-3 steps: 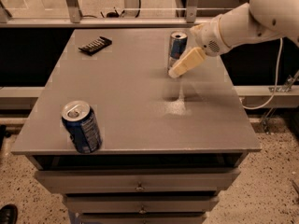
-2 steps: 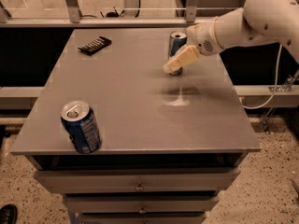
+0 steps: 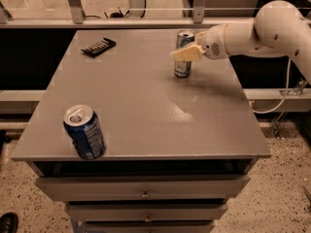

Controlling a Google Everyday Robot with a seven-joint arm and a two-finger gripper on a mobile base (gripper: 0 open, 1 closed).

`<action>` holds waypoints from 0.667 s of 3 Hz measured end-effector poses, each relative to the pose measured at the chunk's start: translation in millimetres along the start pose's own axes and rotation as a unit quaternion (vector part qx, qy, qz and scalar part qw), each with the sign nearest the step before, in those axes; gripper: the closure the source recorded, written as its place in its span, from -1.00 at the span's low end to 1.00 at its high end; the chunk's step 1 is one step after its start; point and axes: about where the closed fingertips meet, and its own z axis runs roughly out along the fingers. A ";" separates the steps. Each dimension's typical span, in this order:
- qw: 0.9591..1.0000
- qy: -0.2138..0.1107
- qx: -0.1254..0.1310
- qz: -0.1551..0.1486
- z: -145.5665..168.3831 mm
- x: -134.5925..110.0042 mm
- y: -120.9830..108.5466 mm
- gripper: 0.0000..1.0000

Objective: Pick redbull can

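Observation:
The redbull can [image 3: 182,69] is tall and slim, blue and silver with a silver top. It stands upright at the far right of the grey table [image 3: 146,106]. My gripper [image 3: 181,55] reaches in from the right on a white arm [image 3: 262,30]. Its cream tip lies across the can's middle and hides part of the can's side. The can stands on the table.
A wider dark-blue soda can [image 3: 84,131] stands upright near the table's front left corner. A flat black object [image 3: 98,46] lies at the far left. Drawers [image 3: 145,193] sit under the tabletop. A metal rail and posts [image 3: 73,4] run behind the table.
My gripper has moved down and away from the table's middle, from just in front of and right of the redbull can to across its middle. The cans have not moved.

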 end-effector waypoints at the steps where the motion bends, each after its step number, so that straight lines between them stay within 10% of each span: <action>1: 0.999 -0.044 -0.003 -0.006 -13.3 -25.1 -0.8 0.58; 2: 0.995 -0.092 -0.009 -0.034 -38.2 -67.8 5.0 1.00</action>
